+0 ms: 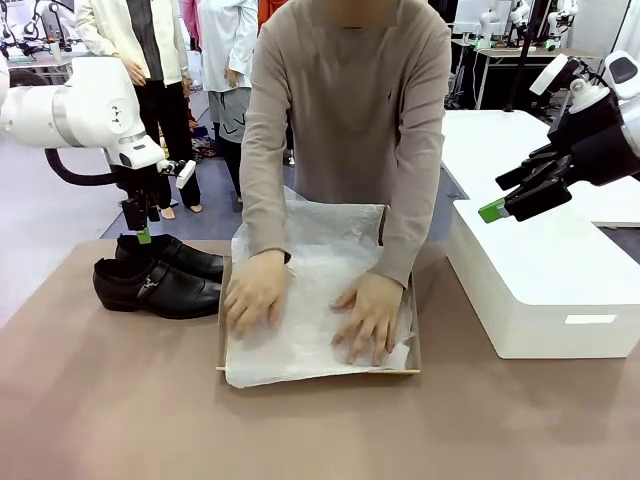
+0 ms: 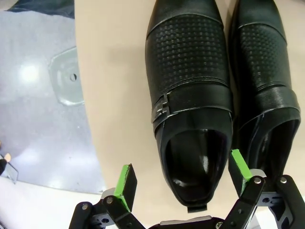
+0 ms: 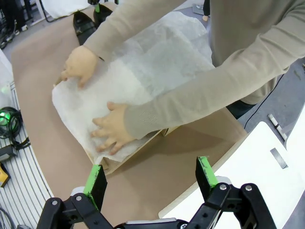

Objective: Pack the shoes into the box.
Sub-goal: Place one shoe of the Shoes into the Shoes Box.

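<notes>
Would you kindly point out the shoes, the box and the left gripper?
shoes [image 1: 160, 286], front view, nearer shoe's strap.
box [image 3: 143, 145], right wrist view, cardboard side wall.
left gripper [image 2: 181, 163], left wrist view, midway between fingertips.

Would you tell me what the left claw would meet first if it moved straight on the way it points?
Probably the buckled shoe, at its heel opening, which lies between the fingers of the open left claw; one finger might clip the second shoe beside it. Depth is unclear.
</notes>
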`<state>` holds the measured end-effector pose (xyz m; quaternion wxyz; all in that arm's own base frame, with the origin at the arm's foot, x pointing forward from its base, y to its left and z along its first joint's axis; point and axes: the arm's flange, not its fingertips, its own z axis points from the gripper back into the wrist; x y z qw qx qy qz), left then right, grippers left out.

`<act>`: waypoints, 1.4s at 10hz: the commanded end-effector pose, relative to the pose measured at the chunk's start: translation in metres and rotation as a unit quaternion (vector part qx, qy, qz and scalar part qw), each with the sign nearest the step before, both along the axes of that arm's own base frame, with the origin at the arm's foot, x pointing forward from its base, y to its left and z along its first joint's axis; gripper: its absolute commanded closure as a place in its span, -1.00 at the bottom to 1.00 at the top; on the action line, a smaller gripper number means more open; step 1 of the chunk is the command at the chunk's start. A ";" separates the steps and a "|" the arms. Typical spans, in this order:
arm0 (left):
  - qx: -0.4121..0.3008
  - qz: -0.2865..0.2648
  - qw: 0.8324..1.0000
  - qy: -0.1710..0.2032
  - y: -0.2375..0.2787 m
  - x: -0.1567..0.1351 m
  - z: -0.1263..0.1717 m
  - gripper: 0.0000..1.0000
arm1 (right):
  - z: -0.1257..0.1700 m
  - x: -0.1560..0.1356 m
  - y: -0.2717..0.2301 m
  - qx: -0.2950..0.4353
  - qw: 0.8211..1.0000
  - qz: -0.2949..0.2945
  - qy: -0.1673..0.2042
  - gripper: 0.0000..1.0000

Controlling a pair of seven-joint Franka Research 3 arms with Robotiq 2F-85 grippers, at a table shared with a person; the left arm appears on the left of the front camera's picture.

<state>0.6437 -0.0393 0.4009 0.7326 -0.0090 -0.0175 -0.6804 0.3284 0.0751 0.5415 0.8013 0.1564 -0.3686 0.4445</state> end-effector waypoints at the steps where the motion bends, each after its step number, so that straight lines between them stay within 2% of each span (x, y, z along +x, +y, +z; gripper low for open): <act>1: -0.002 0.011 1.000 -0.009 0.002 0.012 0.002 -1.00 | 0.000 0.001 0.000 0.006 1.000 0.003 0.000 -1.00; 5: 0.004 0.001 1.000 -0.004 0.002 0.028 0.004 -1.00 | 0.000 0.001 0.000 0.006 1.000 0.003 0.000 -1.00; 9: 0.015 -0.007 1.000 -0.006 0.010 0.042 -0.006 -1.00 | 0.000 0.001 0.000 0.006 1.000 0.003 0.000 -1.00; 14: 0.012 -0.005 1.000 0.007 0.012 0.046 -0.020 -1.00 | 0.000 0.001 0.000 0.006 1.000 0.003 0.000 -1.00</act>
